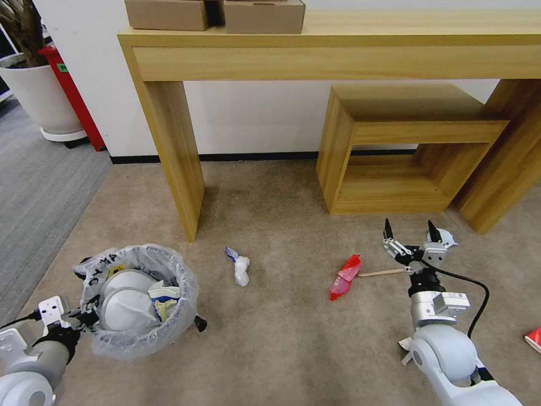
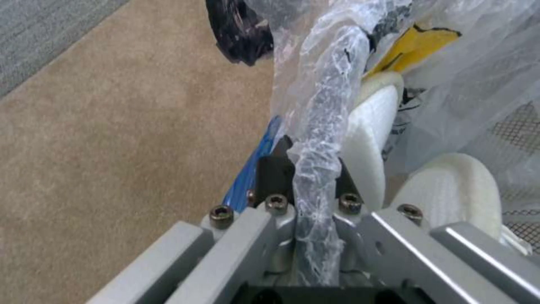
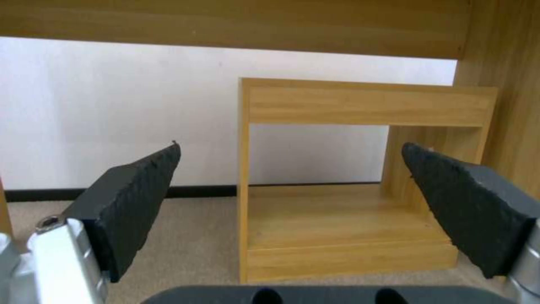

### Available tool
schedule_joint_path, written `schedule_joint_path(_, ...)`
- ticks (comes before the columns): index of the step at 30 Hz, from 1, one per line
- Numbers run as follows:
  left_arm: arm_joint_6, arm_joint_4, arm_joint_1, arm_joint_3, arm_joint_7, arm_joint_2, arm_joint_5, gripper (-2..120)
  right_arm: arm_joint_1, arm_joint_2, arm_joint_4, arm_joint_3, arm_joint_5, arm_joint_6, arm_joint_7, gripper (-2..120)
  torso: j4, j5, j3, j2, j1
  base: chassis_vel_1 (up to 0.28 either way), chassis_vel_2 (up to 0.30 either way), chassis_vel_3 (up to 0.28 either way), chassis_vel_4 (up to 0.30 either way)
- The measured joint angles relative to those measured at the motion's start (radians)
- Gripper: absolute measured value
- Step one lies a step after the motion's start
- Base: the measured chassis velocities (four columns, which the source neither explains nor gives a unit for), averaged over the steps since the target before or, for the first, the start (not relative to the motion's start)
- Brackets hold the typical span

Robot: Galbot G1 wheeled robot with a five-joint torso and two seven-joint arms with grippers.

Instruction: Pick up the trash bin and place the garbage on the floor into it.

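The trash bin (image 1: 138, 301) sits at seven o'clock on the floor (image 1: 282, 338), left gripper (image 1: 84, 320) clamping its rim. Right gripper (image 1: 409, 231) hangs wide open at four o'clock, a red wrapper (image 1: 345, 276) beside it.

Left wrist: fingers (image 2: 274, 173) pinch the bin's bagged rim.

Right wrist: pads (image 3: 135, 198) spread wide, nothing between them.
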Motion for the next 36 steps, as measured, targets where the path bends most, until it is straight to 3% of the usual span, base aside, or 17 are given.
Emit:
schedule_joint_path(18, -0.008, -0.021, 0.018, -0.004, 0.004, -0.013, 0.002, 1, 0.004, -0.007, 0.013, -0.017, 0.003, -0.001, 0.009, 100, 0.0001, 0.0, 0.0, 0.0, 0.0, -0.085, 0.094, 0.087, -0.094)
schedule_joint_path(36, -0.01, -0.025, 0.019, -0.007, 0.005, -0.017, 0.005, 1, 0.022, -0.001, 0.012, -0.053, 0.002, -0.023, 0.013, 100, 0.0, 0.0, 0.0, 0.0, 0.0, -0.008, 0.005, 0.005, -0.008)
